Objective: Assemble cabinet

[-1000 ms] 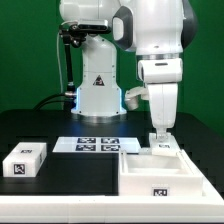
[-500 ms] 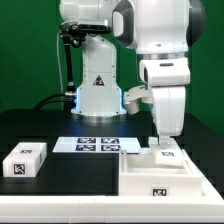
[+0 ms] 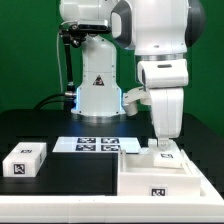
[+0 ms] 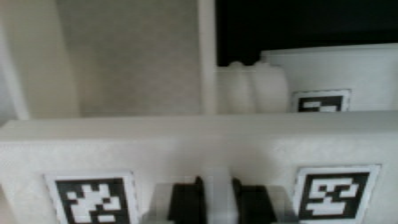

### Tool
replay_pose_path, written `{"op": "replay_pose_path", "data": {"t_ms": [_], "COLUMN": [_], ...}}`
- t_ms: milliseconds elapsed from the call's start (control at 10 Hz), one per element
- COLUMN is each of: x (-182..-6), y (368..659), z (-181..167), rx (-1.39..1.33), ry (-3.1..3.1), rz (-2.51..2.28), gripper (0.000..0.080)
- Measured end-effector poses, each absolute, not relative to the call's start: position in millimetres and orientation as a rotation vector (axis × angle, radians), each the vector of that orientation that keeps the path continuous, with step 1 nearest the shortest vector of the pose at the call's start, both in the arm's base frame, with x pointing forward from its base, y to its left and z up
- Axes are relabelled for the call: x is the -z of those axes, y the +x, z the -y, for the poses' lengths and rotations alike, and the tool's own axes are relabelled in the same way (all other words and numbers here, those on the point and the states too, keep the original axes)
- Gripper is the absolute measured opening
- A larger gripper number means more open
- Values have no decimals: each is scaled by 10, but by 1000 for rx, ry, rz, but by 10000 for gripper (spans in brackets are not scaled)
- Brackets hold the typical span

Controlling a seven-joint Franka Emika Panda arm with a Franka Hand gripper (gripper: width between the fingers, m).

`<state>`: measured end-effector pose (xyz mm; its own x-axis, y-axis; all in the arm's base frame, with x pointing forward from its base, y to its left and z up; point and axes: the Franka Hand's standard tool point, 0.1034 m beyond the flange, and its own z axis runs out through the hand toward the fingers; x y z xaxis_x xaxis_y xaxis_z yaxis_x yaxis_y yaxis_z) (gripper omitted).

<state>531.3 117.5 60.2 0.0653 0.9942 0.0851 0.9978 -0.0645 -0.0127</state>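
Observation:
The cabinet point(image 3: 138, 182) is a large white open box with a tag on its front wall, at the exterior view's right. A small white tagged block point(image 3: 167, 154) rests at its far side. My gripper point(image 3: 163, 143) points straight down onto that block. In the wrist view the block point(image 4: 178, 150) spans the picture with a tag on each side of my gripper point(image 4: 217, 203). The dark fingers point(image 4: 185, 203) stand close together with a thin white strip of the block between them. Another small white tagged block point(image 3: 25, 160) lies on the black table at the exterior view's left.
The marker board point(image 3: 98, 145) lies flat between the left block and the cabinet. The arm's white base point(image 3: 98, 90) stands behind it. In the wrist view another white tagged surface point(image 4: 324, 100) with a rounded lump beside it lies beyond the held block.
The gripper has shifted slightly toward the exterior camera over the cabinet's far side. The block under it sits a little lower in the picture. The left block has not moved.

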Motion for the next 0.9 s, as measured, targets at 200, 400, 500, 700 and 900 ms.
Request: {"op": "replay_pose_path", "data": {"t_ms": [200,400,500,700,900], "x": [-600,-591,-580,-581,-583], "y": [5584,5769,5818,5817,5816], "z": [-1190,-1166,-1156,-1157,-1156], "rx": [85,103,107,105,104], "ry": [-2249,-2261,-2262,-2261,-2261], "rz": [2081,2070,2068,2068,2068], "gripper": [62,62,62,62,62]}}
